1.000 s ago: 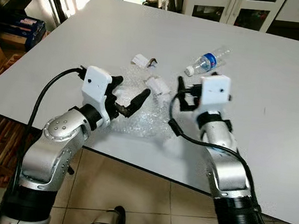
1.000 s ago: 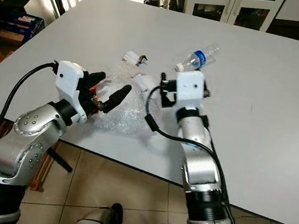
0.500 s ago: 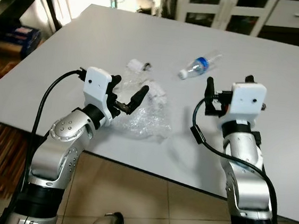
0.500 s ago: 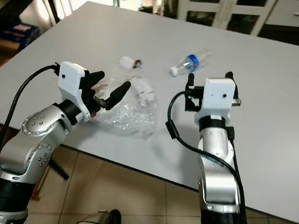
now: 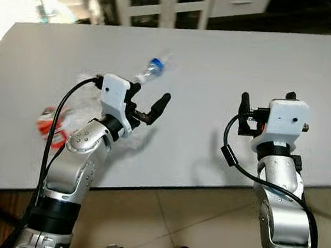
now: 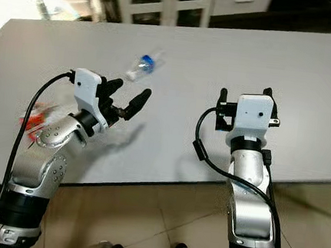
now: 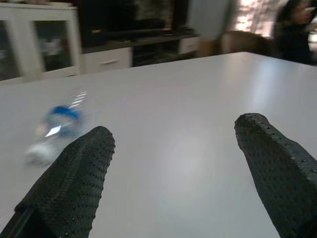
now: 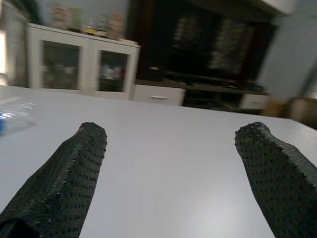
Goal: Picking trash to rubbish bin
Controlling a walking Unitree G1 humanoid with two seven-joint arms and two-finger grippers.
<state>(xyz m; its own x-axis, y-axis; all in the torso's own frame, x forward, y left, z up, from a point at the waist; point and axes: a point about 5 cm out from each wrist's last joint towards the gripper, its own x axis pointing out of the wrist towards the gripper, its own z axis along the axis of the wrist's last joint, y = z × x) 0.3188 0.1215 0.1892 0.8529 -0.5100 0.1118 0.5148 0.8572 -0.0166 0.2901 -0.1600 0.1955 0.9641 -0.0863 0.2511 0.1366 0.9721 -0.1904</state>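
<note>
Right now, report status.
Left end effector open, empty, above the table. Right end effector open, empty. Plastic bottle lying beyond left fingers, ungrasped. Red-and-white wrapper blurred at left.

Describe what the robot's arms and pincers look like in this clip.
Both arms are silver metal with dark bands at the joints. Each wrist carries a white boxy housing, and a black cable loops from it down the arm. The left pincer and right pincer each have two long black fingers with a dotted texture.

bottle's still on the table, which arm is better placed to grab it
Left, probably. The left gripper is open and hovers just short of the plastic bottle, which lies ahead of its fingers; the right gripper hangs far to the side.
</note>
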